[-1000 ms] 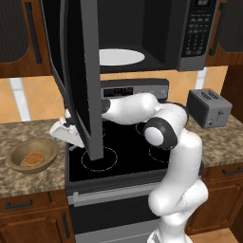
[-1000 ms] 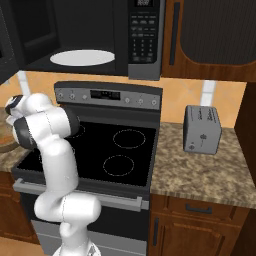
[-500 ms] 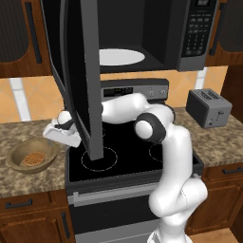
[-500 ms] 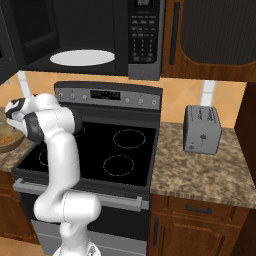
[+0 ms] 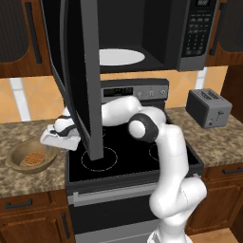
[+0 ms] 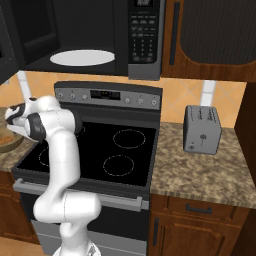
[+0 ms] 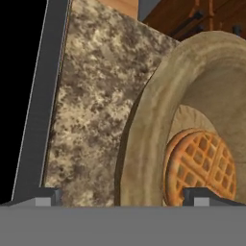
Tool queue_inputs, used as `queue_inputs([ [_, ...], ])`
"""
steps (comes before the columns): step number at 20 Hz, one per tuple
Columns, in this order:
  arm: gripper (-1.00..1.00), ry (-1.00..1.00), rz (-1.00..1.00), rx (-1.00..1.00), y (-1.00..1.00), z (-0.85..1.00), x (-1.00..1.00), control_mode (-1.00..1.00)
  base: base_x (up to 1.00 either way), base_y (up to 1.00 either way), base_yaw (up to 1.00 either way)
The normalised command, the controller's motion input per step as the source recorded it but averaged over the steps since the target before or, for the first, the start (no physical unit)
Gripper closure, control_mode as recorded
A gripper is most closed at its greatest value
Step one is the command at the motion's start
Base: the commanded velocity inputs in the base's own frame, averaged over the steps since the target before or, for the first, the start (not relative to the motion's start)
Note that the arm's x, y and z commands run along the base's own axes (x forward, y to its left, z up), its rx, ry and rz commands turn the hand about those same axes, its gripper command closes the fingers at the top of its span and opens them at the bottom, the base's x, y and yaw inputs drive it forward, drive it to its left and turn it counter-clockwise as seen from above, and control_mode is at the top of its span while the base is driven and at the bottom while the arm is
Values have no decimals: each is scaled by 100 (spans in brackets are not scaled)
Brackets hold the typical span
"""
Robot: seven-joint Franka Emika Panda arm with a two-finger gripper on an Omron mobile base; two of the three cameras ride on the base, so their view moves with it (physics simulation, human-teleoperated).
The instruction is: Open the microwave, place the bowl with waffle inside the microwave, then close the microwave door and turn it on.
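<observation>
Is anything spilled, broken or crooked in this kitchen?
Nothing stands out. The waffle lies flat in the bowl on the counter, the toaster stands upright, and the microwave door hangs open over the stove.

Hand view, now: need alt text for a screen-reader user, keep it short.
Close-up of the tan bowl holding the waffle on a speckled granite counter, its near rim lying between the open gripper's two finger tips. The stove's black top runs along one side.
</observation>
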Motion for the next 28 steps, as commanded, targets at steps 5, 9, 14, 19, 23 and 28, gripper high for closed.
queue_inputs([
  [5, 100, -1, 0, -12, 36, -23, 0, -100, 0, 0, 0],
  [9, 100, 0, 0, -5, 6, -21, -1, -100, 0, 0, 0],
  [14, 100, 0, -1, 0, -5, -16, -12, -100, 0, 0, 0],
  [19, 100, 0, -16, 20, -84, -2, 0, -100, 0, 0, 0],
  [23, 100, -2, -23, 23, -100, 0, -6, -100, 0, 0, 0],
  [28, 100, -4, -31, 0, -100, 0, -17, -100, 0, 0, 0],
])
